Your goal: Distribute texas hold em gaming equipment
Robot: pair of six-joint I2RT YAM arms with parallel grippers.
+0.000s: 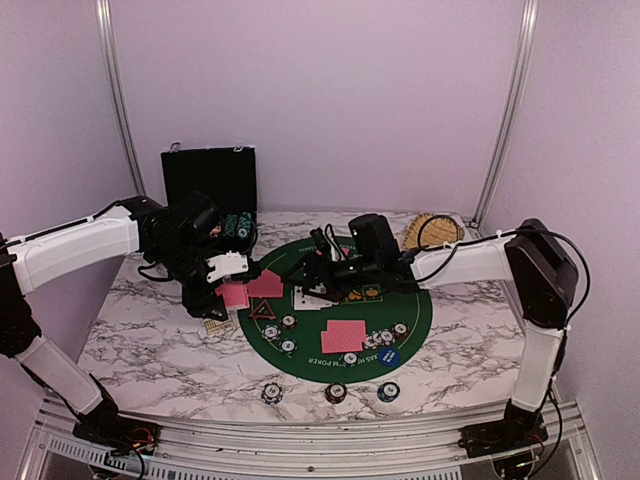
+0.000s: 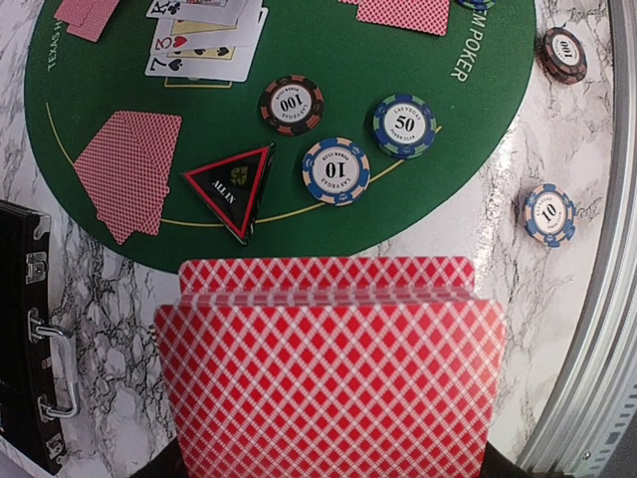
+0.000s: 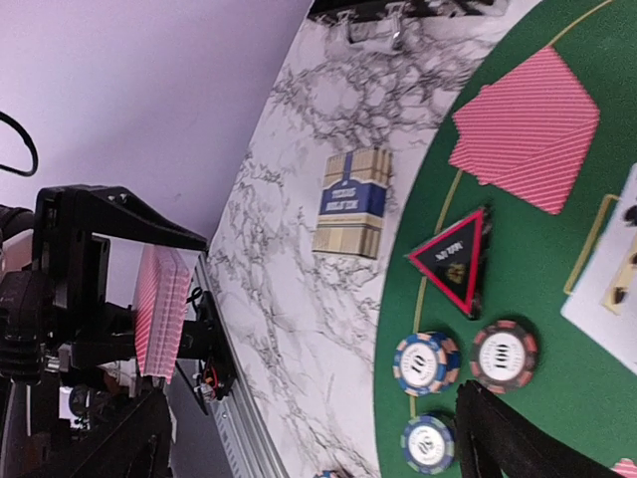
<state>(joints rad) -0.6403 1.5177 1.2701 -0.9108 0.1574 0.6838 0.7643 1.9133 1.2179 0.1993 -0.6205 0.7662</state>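
Observation:
My left gripper (image 1: 228, 288) is shut on a deck of red-backed playing cards (image 2: 328, 368), held above the marble just off the left edge of the green poker mat (image 1: 405, 310). On the mat lie red-backed card pairs (image 1: 268, 283) (image 1: 343, 336), face-up cards (image 2: 204, 40), the red-black triangle marker (image 2: 234, 189), striped chips (image 2: 291, 104) (image 2: 336, 170) (image 2: 404, 124) and a blue button (image 1: 390, 356). My right gripper (image 1: 318, 262) hovers open and empty over the mat's centre, with one finger (image 3: 498, 438) beside the chips (image 3: 426, 362).
Three chips (image 1: 271, 392) (image 1: 336, 392) (image 1: 388, 391) lie on the marble by the front edge. A card box (image 3: 353, 202) lies left of the mat. The black chip case (image 1: 210, 180) stands open at the back left. A wicker basket (image 1: 432, 230) sits at the back right.

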